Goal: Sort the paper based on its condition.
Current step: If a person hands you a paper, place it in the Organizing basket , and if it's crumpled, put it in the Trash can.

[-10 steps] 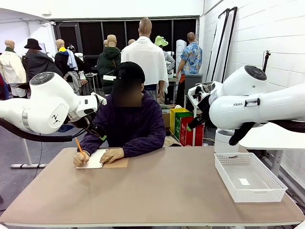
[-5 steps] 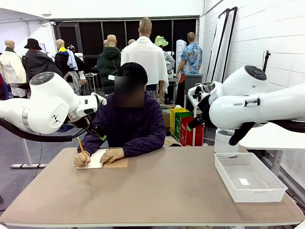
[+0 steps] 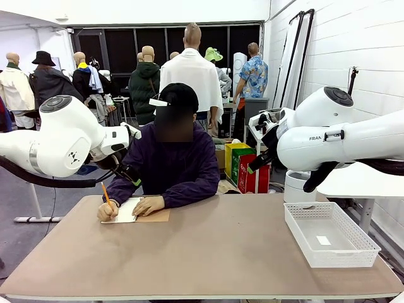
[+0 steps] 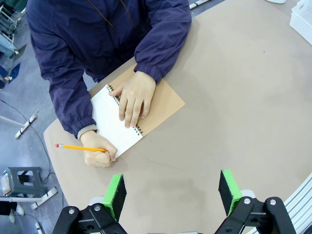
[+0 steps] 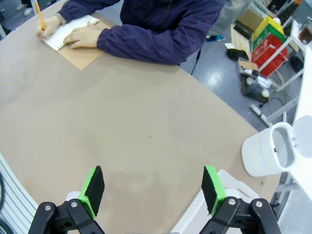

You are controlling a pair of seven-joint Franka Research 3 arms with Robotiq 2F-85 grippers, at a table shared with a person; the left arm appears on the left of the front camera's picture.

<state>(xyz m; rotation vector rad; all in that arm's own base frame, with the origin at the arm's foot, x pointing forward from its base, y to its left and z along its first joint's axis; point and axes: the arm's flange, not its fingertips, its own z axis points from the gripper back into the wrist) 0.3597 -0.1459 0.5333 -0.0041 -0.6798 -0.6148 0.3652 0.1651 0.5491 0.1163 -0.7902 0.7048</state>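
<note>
At the far left corner of the table (image 3: 208, 252), front view, the paper (image 3: 124, 210) lies flat as the white top sheet on a brown-covered notebook (image 3: 158, 216). The person's pencil hand (image 3: 107, 211) is on the sheet's outer edge and the other hand (image 3: 148, 205) presses on it. The left arm (image 3: 63, 136) is raised on that same side and the right arm (image 3: 328, 132) is raised on the opposite side, above the white basket (image 3: 341, 257), so the left arm is judged the nearer one. In the left wrist view, the left gripper (image 4: 172, 190) hangs above the table with its green pads (image 4: 116, 192) spread wide and nothing between them. The paper (image 4: 109, 122) lies ahead of the jaws and off to the picture's left, with its long axis oblique to the line joining the pads. The spiral runs along its inner edge, so whether the sheet is loose cannot be told. Both hands cover it, and a pick is judged not yet possible. In the right wrist view, the right gripper (image 5: 152, 187) is likewise fully spread and empty, and the paper (image 5: 75, 24) sits well apart in the upper left corner. Compared with the earlier front pictures, the arms, paper, pencil and hands are in the same positions. Only the person's head has shifted slightly.
</note>
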